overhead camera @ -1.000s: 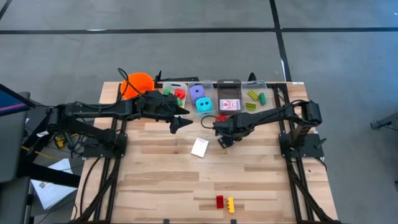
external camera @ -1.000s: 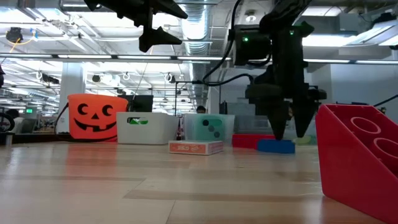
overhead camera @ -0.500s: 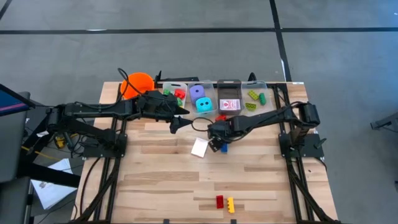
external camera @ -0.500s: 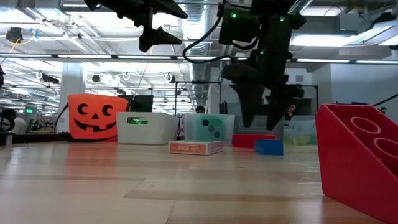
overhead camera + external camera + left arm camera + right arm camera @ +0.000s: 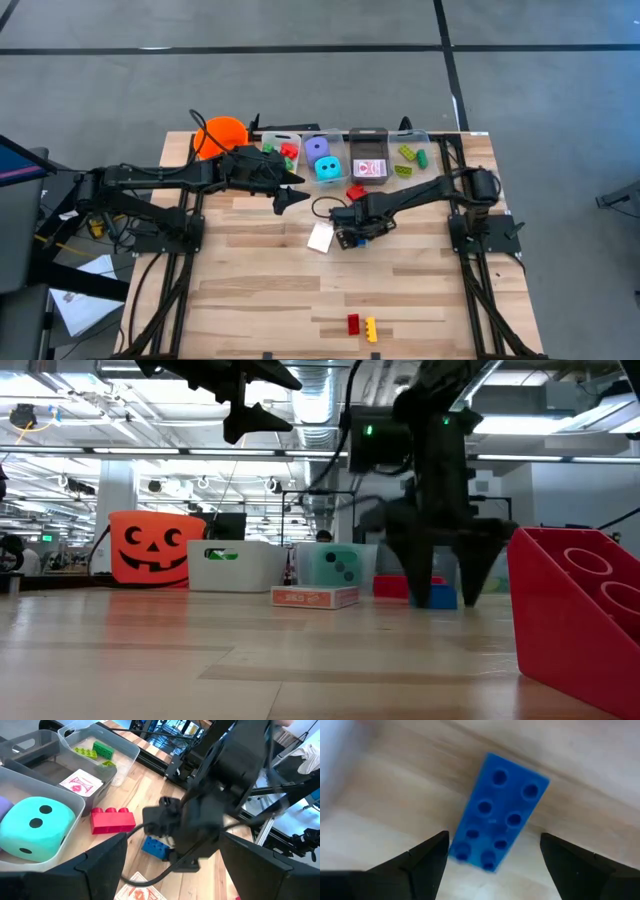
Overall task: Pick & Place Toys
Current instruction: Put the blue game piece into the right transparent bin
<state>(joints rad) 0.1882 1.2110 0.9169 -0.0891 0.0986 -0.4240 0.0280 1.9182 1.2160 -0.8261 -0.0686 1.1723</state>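
Observation:
A blue brick (image 5: 497, 812) lies flat on the wooden table (image 5: 250, 290), studs up; it also shows in the low view (image 5: 437, 597). My right gripper (image 5: 441, 600) is open and low over it, one finger on each side, neither touching. My right gripper partly hides the brick in the high view (image 5: 350, 235). A red-and-white card (image 5: 320, 237) lies just left of it. A red brick (image 5: 355, 190) lies behind it. My left gripper (image 5: 293, 193) is open and empty, high above the table left of centre.
Clear bins (image 5: 345, 150) along the far edge hold a teal die (image 5: 35, 822), a purple die, cards and green bricks. An orange bucket (image 5: 222, 133) stands at the far left. A red brick (image 5: 352, 323) and a yellow brick (image 5: 371, 329) lie near the front edge.
My right gripper has risen off the blue brick and gone a little toward the table's left. It has then come back down over the brick. The brick has stayed on the table.

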